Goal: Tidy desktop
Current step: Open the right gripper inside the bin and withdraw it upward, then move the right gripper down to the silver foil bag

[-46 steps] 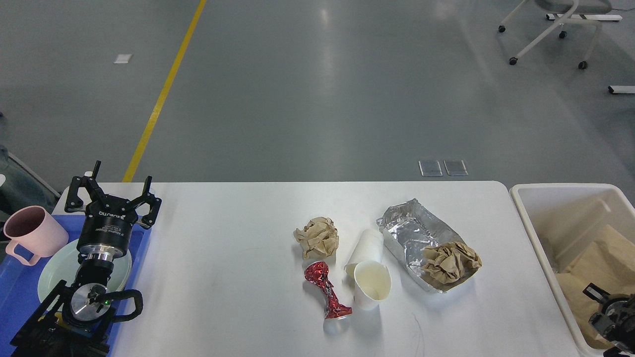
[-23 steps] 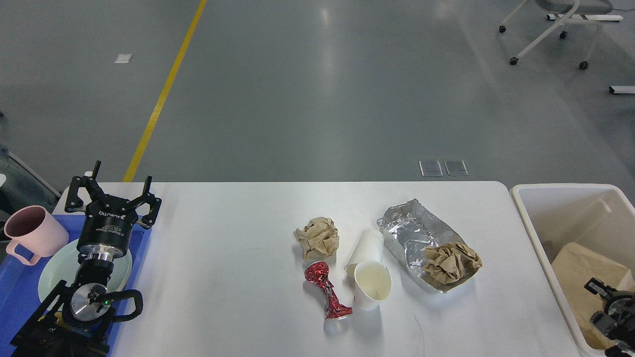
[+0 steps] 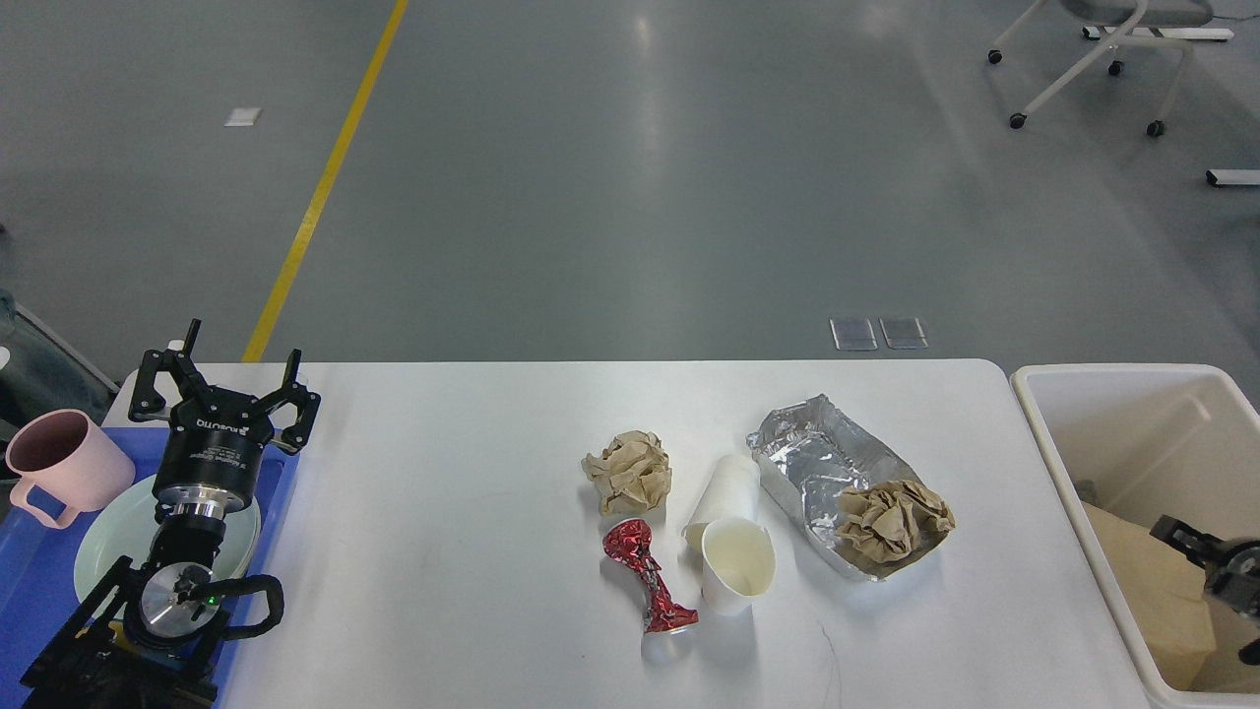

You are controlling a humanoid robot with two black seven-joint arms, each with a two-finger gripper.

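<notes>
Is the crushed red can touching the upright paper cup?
Apart. The head view shows a strip of white desktop between the crushed red can and the paper cup.

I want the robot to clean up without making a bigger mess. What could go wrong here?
One paper cup lies tipped over and the other stands upright, close to the crushed red can. Grabbing one could roll or knock the others.

The brown paper ball sits loose on the foil bag, so lifting the bag might drop it.

The left end effector hangs open over the blue tray, near the pink mug and plate; a careless swing could bump them.
</notes>
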